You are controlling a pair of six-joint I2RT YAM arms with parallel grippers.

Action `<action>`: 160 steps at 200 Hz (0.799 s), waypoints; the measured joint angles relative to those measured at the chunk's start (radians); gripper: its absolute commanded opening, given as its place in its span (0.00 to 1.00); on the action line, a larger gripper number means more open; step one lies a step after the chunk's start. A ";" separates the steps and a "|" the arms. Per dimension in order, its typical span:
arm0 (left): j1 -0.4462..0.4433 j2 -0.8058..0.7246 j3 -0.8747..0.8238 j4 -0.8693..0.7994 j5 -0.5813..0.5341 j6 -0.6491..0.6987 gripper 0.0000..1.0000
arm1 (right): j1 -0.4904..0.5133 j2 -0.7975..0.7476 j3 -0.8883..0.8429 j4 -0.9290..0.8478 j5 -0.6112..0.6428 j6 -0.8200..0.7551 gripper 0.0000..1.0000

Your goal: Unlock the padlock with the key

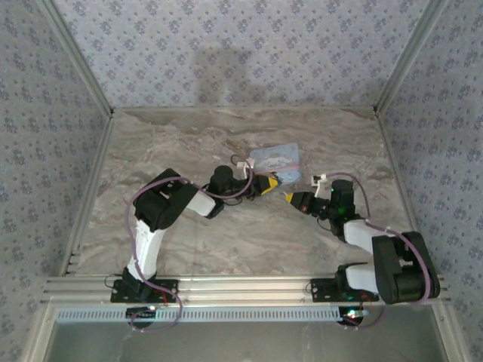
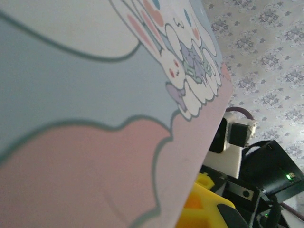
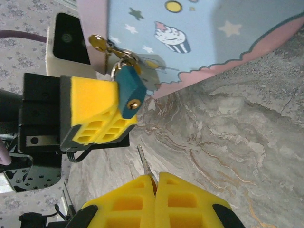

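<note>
Beyond the right end effector and its key hangs the padlock

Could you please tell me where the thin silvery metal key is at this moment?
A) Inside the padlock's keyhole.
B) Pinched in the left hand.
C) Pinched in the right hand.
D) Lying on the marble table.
C: the thin silvery metal key pokes out between the shut yellow fingers of the right hand, short of the small teal padlock.
</note>
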State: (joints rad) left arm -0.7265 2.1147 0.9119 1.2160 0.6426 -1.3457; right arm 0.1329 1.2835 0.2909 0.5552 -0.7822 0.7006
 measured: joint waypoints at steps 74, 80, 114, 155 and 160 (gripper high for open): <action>0.000 0.000 0.000 0.042 0.001 -0.033 0.00 | 0.017 0.091 0.025 0.148 0.000 0.071 0.00; 0.000 0.000 0.000 0.046 0.001 -0.034 0.00 | 0.018 0.091 0.026 0.151 0.000 0.071 0.00; 0.000 0.000 0.000 0.065 0.001 -0.038 0.00 | 0.018 0.093 0.029 0.166 0.000 0.080 0.00; 0.000 0.000 0.000 0.083 0.001 -0.055 0.00 | 0.019 0.097 0.043 0.183 0.000 0.098 0.00; 0.000 0.000 0.000 0.087 0.001 -0.056 0.00 | 0.019 0.098 0.044 0.185 0.000 0.101 0.00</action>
State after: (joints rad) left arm -0.7265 2.1147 0.9119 1.3025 0.6434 -1.4014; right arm 0.1520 1.3819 0.3351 0.7403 -0.7822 0.8013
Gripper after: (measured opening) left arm 0.065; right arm 0.060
